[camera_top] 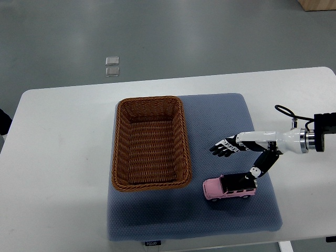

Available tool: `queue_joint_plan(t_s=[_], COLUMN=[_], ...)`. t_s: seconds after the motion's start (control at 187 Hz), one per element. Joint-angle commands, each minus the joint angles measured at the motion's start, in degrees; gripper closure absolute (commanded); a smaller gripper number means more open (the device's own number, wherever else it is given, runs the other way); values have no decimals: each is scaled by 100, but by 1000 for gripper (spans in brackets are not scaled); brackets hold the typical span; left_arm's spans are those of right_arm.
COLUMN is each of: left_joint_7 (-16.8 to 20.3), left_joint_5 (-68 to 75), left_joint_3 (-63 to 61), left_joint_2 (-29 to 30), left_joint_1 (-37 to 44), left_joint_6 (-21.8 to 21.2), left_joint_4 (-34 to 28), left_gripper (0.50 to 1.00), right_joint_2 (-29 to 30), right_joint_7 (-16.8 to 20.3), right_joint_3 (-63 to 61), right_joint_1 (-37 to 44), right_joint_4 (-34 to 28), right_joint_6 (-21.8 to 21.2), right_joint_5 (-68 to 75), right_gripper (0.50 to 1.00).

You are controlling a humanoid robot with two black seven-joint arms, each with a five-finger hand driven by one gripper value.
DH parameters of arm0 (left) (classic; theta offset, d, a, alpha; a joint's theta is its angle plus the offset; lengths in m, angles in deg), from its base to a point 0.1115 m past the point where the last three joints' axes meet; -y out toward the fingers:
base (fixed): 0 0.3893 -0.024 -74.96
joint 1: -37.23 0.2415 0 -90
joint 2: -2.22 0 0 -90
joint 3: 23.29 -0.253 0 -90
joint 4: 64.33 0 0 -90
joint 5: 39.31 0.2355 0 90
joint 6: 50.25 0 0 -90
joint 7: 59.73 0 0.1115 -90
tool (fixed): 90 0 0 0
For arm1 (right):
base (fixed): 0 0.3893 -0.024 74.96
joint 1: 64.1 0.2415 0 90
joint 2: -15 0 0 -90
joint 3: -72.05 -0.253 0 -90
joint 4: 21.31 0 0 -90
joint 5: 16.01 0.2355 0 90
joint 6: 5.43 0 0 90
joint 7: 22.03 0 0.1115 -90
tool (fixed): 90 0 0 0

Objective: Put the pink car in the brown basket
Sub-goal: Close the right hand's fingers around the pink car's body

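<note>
The right hand (237, 157) hovers spread wide and empty, thumb reaching down to the pink car (229, 189) just below it, the brown wicker basket (151, 185) waiting beyond its fingertips

right arm (315, 139): cut off by right edge
car (229, 188): roof partly hidden under thumb
box (317, 4): cropped at top corner

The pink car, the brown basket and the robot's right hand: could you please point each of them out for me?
pink car (223, 189), top view, on its pink bonnet.
brown basket (120, 147), top view, on its left woven wall.
right hand (236, 157), top view, in the gap between thumb and fingers.
</note>
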Motion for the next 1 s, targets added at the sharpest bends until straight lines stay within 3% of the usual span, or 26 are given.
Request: queue_joint_plan(t_s=[0.0,0.279,0.622,0.863,0.927,0.997], left_joint_7=[-17,-26,-34,-34,-34,-34], left_joint_5=[0,0,0,0,0,0], left_joint_3=[12,-5,-5,12,12,12], left_joint_2=[0,0,0,0,0,0], left_joint_1=[0,0,0,0,0,0], left_joint_6=[-1,-1,-1,-1,-1,-1], left_joint_4=[-8,-8,-8,-8,-8,-8], left_gripper=[500,500,500,500,500,500], right_joint_2=[17,61,122,193,210,219], right_joint_7=[3,3,3,-14,-14,-14], right_joint_3=[-6,12,91,100,100,100], right_joint_1=[-170,-521,-600,-706,-723,-732], right_joint_4=[-31,-40,-40,-22,-13,-4], right_joint_6=[0,0,599,679,732,775], right_joint_5=[-18,-299,-545,-677,-712,-756], right_gripper=[591,591,601,628,644,724])
